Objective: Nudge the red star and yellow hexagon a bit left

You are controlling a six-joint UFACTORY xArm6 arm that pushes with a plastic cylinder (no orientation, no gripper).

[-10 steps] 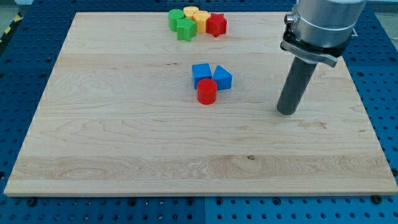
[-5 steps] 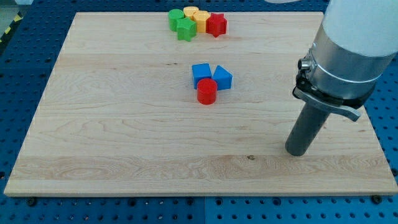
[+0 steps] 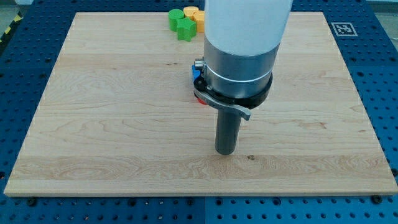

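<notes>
Resting my tip [image 3: 225,152] low, star hidden

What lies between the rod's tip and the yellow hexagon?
In the camera view, my tip and the yellow hexagon are separated by the arm's body, hiding most of the blue and red blocks.

Blocks visible beyond my tip [image 3: 225,151]: two green blocks [image 3: 176,17] [image 3: 185,28]; two yellow blocks [image 3: 191,11] [image 3: 199,19], partly hidden; one blue sliver [image 3: 195,72]; one red sliver [image 3: 199,98]. Shapes could not be determined.

My tip [image 3: 225,151] rests on the tabletop [image 3: 112,124], well below the green blocks [image 3: 181,23] and yellow block [image 3: 194,15].
</notes>
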